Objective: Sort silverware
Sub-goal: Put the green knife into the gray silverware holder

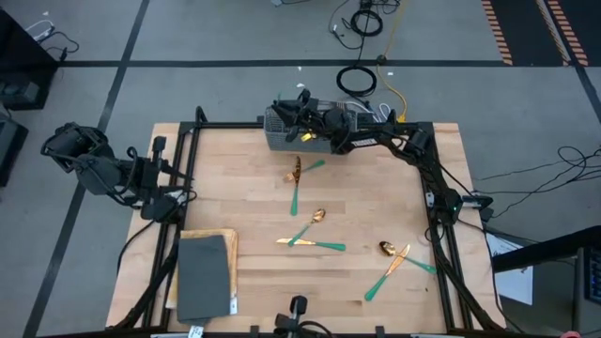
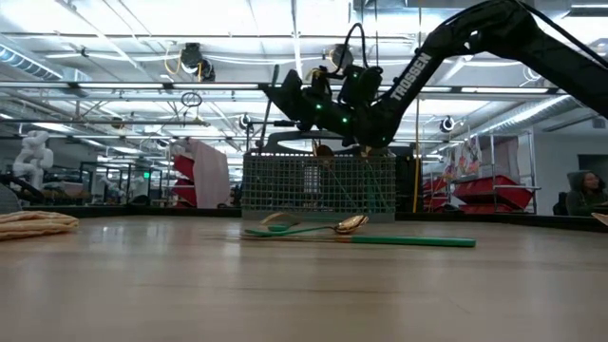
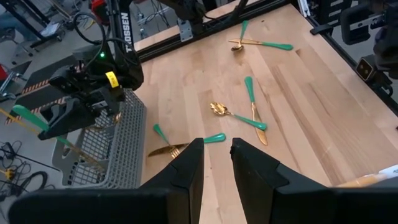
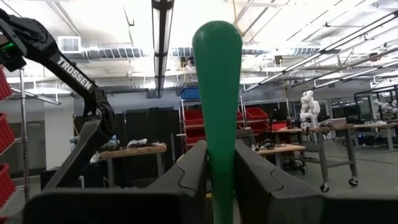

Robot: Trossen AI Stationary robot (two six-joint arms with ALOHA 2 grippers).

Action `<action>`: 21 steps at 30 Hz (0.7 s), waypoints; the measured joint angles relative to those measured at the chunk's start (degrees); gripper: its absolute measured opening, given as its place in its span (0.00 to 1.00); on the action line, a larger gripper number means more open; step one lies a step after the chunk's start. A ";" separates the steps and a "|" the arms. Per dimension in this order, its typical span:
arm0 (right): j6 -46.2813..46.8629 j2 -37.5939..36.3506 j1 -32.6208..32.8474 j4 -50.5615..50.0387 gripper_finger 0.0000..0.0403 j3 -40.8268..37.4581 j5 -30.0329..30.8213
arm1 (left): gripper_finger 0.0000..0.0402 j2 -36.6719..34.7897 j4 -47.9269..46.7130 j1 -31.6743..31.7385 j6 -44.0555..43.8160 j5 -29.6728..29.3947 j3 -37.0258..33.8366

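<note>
Right hand [image 1: 299, 113]: over the wire basket [image 1: 282, 136] at the worktop's far edge, clenched on a teal-handled utensil [image 4: 217, 99] whose handle stands up between its fingers, head pointing down, probably so it drops in handle-up.
Left hand [image 3: 216, 165]: fingers slightly parted, grasping nothing, waiting off the worktop's left edge.
Silverware left: crossed pairs near the basket [image 1: 299, 178], mid-worktop [image 1: 310, 235] and at the right [image 1: 394, 261].
Worktop [image 1: 244, 178]: pieces lie scattered, awaiting pickup.

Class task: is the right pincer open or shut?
Shut. The right pincer is over the wire basket, fingers pressed on both sides of a teal-green handle standing between them.
</note>
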 joint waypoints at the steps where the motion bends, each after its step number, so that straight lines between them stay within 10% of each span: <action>1: 0.58 0.02 0.20 -0.72 0.15 -0.13 0.43 | 0.22 0.00 0.02 -0.02 0.00 0.06 0.00; 21: -7.13 -8.53 1.67 -28.12 0.14 -0.09 3.82 | 0.22 0.00 0.03 -0.01 -0.08 1.10 0.00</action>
